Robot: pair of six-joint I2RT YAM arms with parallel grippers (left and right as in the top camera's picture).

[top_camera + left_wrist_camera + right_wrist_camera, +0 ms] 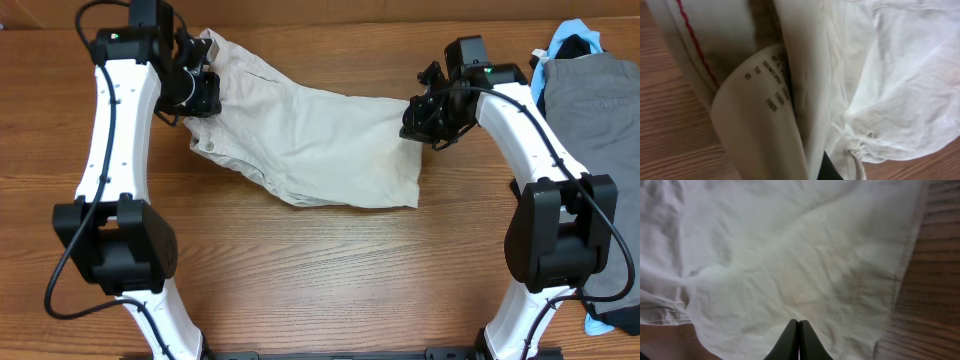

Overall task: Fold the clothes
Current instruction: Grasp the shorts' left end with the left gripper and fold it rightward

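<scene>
Left gripper: sits at the upper left end of the pale beige cotton shorts, on the waistband. In the wrist view the cloth hangs right across the lens. Only one dark fingertip shows at the bottom edge, but the held-up waistband shows that this gripper is clamped.

Waistband end, close up: a small white inner label with faint grey print. A line of red stitching runs to its left, and thin white pocket lining is bunched to its right.

Pale beige cotton shorts: spread fairly smooth between the two arms, waistband held up off the brown wood-grain worktop to the left and leg hem to the right.

Right gripper: at the right edge of the shorts. Its two dark fingers are pressed together with the tips against the cloth. Whether any cloth is nipped between them does not show.

Far right: a grey garment lies beside the right arm, with a light blue cloth peeking out at its top edge.
</scene>
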